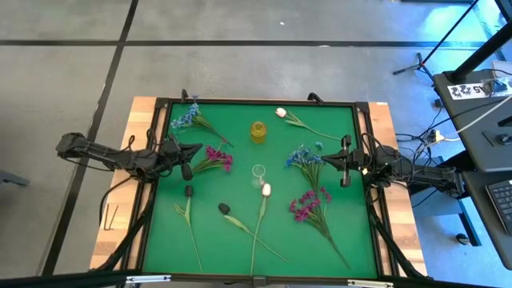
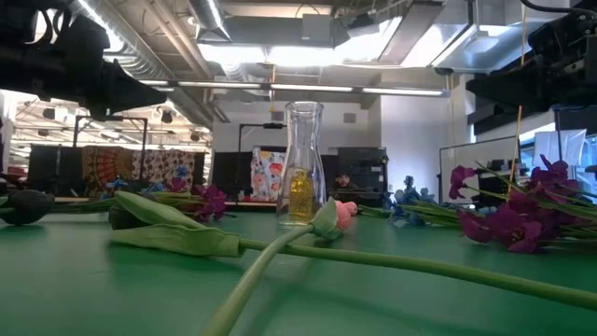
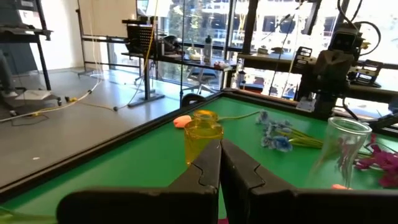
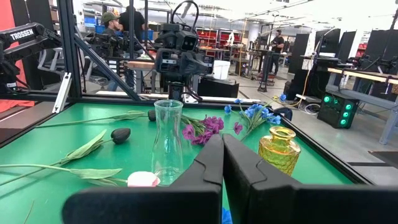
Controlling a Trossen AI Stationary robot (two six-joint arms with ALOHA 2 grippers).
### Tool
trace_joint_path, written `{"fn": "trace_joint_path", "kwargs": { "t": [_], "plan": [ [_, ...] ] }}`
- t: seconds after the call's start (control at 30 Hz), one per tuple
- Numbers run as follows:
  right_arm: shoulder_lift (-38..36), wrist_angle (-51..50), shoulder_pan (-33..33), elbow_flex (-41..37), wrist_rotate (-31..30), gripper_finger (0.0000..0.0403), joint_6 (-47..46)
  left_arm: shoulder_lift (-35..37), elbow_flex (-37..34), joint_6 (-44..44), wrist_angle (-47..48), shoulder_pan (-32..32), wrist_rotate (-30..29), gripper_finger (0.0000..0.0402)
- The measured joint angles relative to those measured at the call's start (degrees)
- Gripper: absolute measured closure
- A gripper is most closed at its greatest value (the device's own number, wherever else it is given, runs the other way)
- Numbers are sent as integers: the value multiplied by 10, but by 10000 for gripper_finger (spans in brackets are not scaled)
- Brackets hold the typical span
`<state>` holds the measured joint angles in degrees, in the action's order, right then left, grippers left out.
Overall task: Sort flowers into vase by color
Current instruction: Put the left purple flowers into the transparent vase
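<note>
Flowers lie scattered on the green mat. Blue clusters and magenta clusters lie at the left. Another blue bunch and a magenta bunch lie at the right. One white-pink tulip rests at the back, another beside the clear vase. Two dark buds lie toward the front. A yellow vase stands behind the clear one. My left gripper hovers shut at the mat's left, holding nothing. My right gripper hovers shut at the right, also holding nothing.
A black frame rims the mat on a wooden table. Cables and a desk with equipment stand to the right. In the right wrist view, people show in the room beyond. Both vases stand upright with no flowers in them.
</note>
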<state>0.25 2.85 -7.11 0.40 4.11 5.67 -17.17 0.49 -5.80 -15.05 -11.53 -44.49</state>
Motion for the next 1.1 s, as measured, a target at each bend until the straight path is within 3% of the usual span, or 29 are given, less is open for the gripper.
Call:
{"fn": "trace_joint_path", "kwargs": {
  "t": [0.23,0.6,0.77,1.1],
  "plan": [
    [0,0,0,0,0,400,0,0,0,-28,2,0,0,401],
    [0,0,0,0,0,400,0,0,4,14,9,37,-22,376],
    [0,0,0,0,0,400,0,0,10,-20,16,41,-6,368],
    [0,0,0,0,0,400,0,-21,161,-44,178,40,52,315]
  ]
}}
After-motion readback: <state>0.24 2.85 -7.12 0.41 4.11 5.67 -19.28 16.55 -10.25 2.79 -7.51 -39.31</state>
